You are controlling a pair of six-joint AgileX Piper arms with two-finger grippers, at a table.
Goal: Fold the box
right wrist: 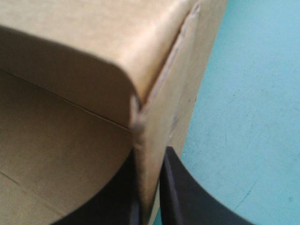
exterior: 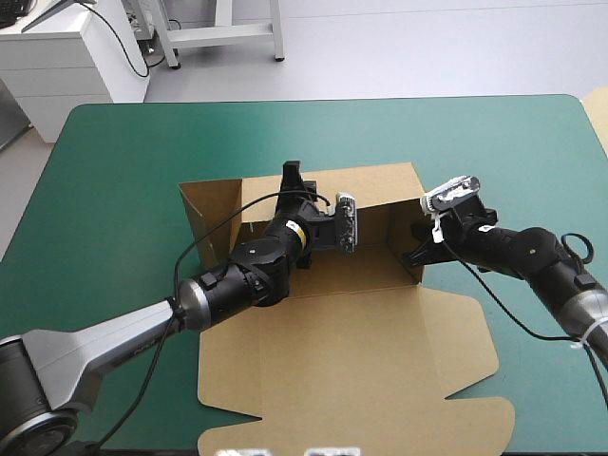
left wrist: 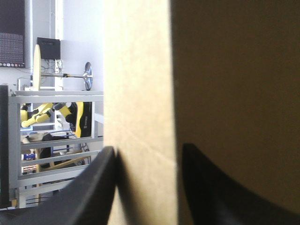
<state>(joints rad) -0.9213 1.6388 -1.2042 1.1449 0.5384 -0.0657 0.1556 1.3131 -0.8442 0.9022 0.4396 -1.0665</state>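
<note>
The brown box (exterior: 361,370) lies mid-table, its far and side walls raised and its lid flat toward the near edge. My left gripper (exterior: 292,180) reaches over the tray to the far wall (exterior: 380,185). In the left wrist view, the left gripper (left wrist: 149,147) stands astride that upright wall (left wrist: 140,93), one black finger (left wrist: 93,187) against each face. My right gripper (exterior: 418,252) is at the tray's right corner. In the right wrist view, the right gripper (right wrist: 149,154) is pinched on the right side wall (right wrist: 164,112), just below the tucked corner flap.
Teal-green cover (exterior: 114,190) shows on both sides of the box and beyond its far wall. The lid's front flaps (exterior: 446,423) reach close to the table's near edge. The left wall flap (exterior: 204,214) leans outward at the far left corner.
</note>
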